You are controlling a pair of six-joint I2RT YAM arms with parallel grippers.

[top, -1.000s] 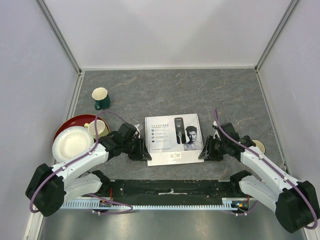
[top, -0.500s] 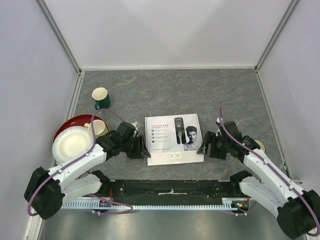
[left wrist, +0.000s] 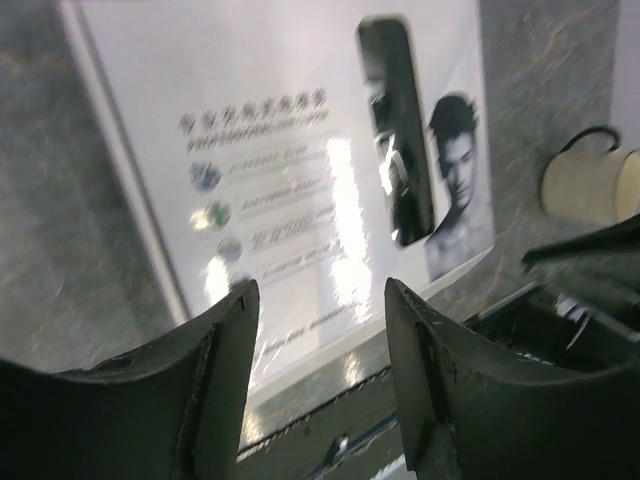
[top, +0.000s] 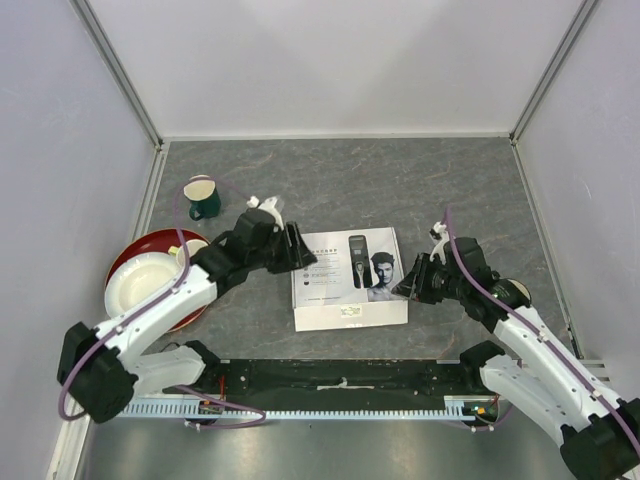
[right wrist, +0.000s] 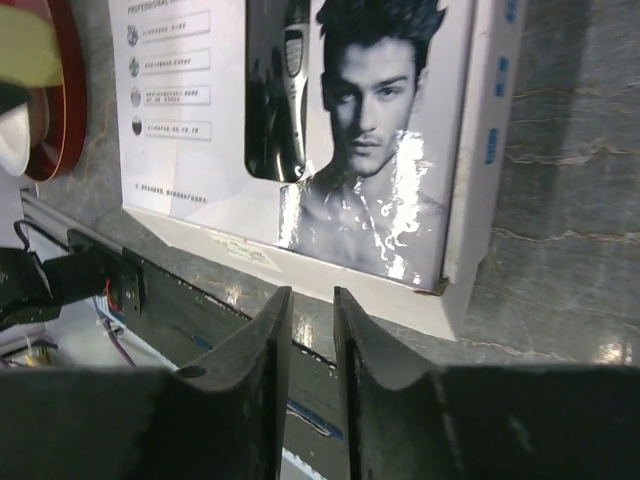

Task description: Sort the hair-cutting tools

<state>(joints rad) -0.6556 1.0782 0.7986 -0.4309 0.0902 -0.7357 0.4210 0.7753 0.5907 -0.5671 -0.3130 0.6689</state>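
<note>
My left gripper [top: 300,250] has left the white box's [top: 350,305] left edge and lifted to its far-left corner. Its fingers are spread, with nothing between them. My right gripper [top: 408,288] stays just beside the box's right edge. Its fingers are drawn in to a narrow slit and pinch nothing. The box lies closed where it was. I cannot tell where the hair-cutting tools are: only the printed clipper [top: 357,262] on the lid shows.
</note>
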